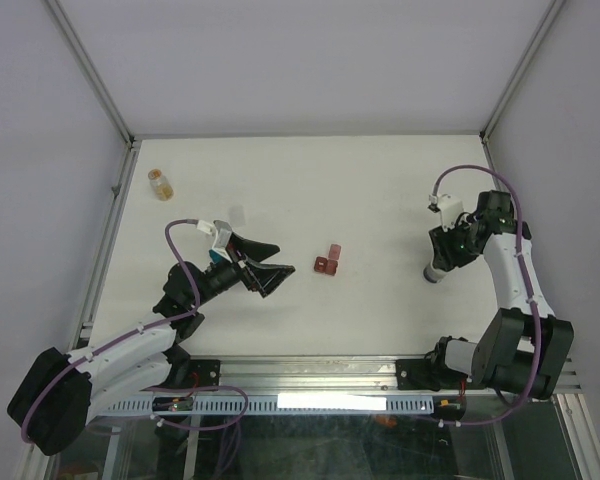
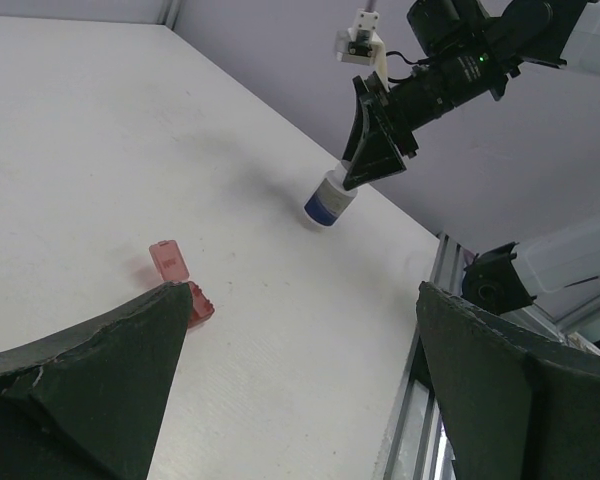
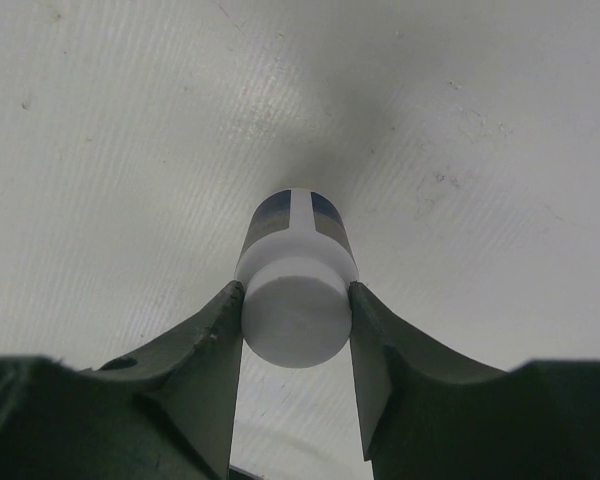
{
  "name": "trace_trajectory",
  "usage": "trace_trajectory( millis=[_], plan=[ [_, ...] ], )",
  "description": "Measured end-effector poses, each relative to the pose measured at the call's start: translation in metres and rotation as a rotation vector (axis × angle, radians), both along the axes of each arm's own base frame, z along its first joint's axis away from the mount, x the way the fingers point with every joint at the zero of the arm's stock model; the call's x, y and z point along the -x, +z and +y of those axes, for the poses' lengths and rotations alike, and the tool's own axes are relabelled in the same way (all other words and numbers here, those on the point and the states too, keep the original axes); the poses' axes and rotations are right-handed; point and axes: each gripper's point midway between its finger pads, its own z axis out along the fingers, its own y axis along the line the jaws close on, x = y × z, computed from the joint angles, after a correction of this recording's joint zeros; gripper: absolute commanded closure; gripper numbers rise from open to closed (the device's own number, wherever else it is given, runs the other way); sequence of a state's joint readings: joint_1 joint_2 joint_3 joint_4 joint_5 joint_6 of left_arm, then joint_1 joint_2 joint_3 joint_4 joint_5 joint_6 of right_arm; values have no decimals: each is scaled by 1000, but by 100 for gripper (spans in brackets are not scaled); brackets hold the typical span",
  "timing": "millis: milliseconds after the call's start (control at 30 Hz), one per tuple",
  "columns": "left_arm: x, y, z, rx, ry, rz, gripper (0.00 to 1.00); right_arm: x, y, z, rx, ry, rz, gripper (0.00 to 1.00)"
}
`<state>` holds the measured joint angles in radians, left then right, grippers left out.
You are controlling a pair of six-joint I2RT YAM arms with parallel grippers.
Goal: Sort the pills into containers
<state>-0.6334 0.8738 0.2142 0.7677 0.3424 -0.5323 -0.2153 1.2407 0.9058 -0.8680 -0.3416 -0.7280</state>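
Top external view puts the open red box [image 1: 327, 261] mid-table, near my left gripper [image 1: 280, 260], whose fingers stand wide apart and empty; a careless sweep could knock it away. My right gripper [image 3: 295, 295], well apart, is clamped on the white bottle [image 3: 290, 225] by its smooth cap; it may slip and spill pills.
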Motion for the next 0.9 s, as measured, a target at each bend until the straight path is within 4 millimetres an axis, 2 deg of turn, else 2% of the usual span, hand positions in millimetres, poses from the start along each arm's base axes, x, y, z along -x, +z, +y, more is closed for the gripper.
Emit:
trace_trajectory(
  millis=[267, 367, 500, 600, 900],
  plan=[
    [7, 1, -6, -1, -44, -20, 4, -4, 17, 28, -77, 89, -30, 100],
    [22, -4, -21, -39, -102, -45, 4, -4, 24, 44, -115, 139, -37, 100],
    [39, -4, -42, -93, -158, -128, 3, -4, 37, 73, -168, 240, -54, 100],
    [45, -7, -56, -147, -173, -197, 3, 0, 46, 98, -206, 333, -63, 100],
    [40, -44, -98, -381, -129, -352, 1, 35, 61, 180, -347, 646, -39, 100]
  ],
)
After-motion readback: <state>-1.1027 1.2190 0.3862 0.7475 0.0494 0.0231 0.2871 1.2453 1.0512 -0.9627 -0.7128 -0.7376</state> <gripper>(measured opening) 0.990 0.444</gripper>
